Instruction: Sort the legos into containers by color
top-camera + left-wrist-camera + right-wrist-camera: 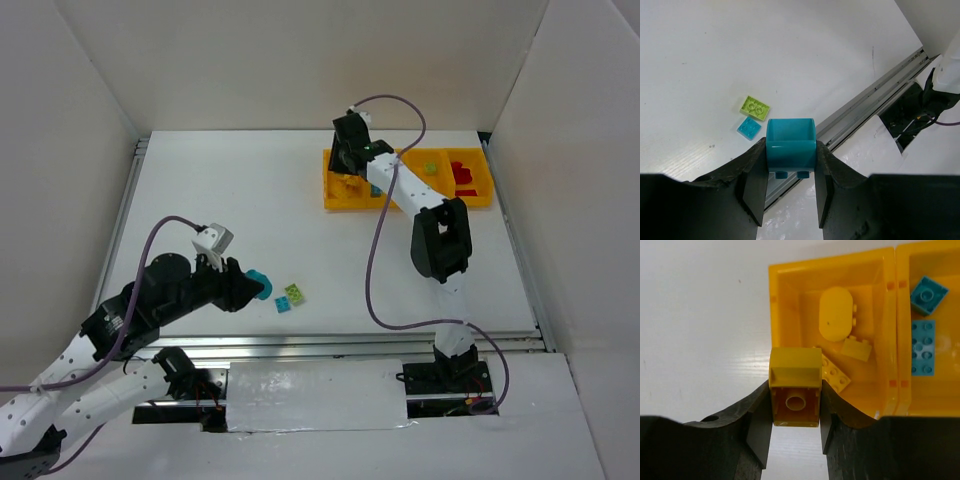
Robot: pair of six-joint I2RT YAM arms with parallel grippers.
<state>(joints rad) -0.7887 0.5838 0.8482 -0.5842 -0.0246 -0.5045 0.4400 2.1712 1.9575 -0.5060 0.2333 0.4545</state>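
Risk: if you release now, yellow brick [795, 372] may clip the compartment [830, 264] wall and drop outside.
Right gripper [795, 427]: clamped on it, at the compartment's corner.
Left gripper [790, 192]: clamped on blue brick [790, 144], above table [740, 50], well apart from compartment.

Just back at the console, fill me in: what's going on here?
The right hand is shut on a yellow brick at the edge of the tray compartment that already holds yellow pieces. The left hand grips a teal brick above the table, far from the tray. A green plate and a blue plate lie loose on the table.
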